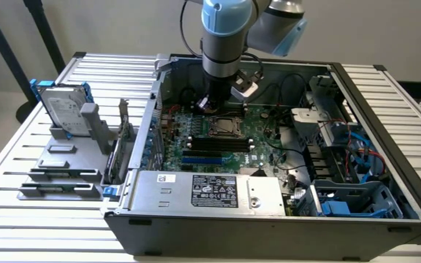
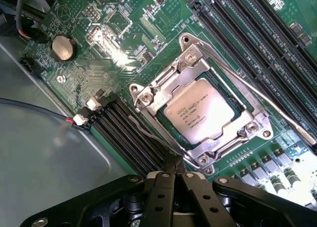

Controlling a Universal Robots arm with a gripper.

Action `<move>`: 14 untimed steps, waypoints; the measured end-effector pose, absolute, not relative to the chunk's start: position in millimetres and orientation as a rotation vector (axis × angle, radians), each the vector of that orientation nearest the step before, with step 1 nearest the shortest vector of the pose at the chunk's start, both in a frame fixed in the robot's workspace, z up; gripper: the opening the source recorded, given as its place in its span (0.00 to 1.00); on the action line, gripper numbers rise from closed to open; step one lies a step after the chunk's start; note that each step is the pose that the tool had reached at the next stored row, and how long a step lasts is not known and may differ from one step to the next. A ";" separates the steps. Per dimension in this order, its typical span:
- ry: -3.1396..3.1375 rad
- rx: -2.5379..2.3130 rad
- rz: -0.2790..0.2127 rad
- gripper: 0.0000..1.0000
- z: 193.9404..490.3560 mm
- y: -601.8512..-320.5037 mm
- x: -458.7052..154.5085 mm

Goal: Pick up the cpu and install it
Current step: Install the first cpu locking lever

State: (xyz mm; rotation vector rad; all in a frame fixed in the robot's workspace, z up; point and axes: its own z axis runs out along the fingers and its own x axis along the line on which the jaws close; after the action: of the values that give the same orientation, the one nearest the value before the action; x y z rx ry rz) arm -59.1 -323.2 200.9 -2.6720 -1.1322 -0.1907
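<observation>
Black linkage bars of the gripper [image 2: 174,173] are seen closest to the wrist camera, the jaws drawn fully together with nothing between them, their tips poised just above the edge of the metal socket frame [image 2: 148,99] on the green motherboard [image 2: 124,33]. Within that frame the cpu [image 2: 194,113] is shown lying flat, its silver lid facing up and bearing small printed text; it appears seated in the socket, though whether it has dropped fully home cannot be told. A thin retention lever [image 2: 233,73] is seen angled across one side of the frame, with dark memory slots [image 2: 257,33] running beyond it. In the exterior view the arm [image 1: 227,38] is pictured reaching down into the open computer case [image 1: 386,181], the socket [image 1: 227,126] visible just below the tool. The chip is judged light, rigid and slick across its polished top, with a delicate contact face underneath that would be easily damaged by tilting or dragging. A hold is best taken across two opposite thin edges, the part kept level and never pressed by its centre.
</observation>
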 end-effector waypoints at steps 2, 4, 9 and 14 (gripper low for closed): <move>-1.133 -2.674 -0.190 0.11 200.9 -323.3 -58.0; -1.134 -2.675 -0.189 0.11 200.9 -323.2 -57.3; -1.136 -2.679 -0.186 0.11 200.8 -323.1 -55.7; -1.137 -2.682 -0.185 0.11 200.9 -322.7 -54.8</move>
State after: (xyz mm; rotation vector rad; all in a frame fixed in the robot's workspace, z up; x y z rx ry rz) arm -54.8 -322.7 200.9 -2.6819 -1.1366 -0.1848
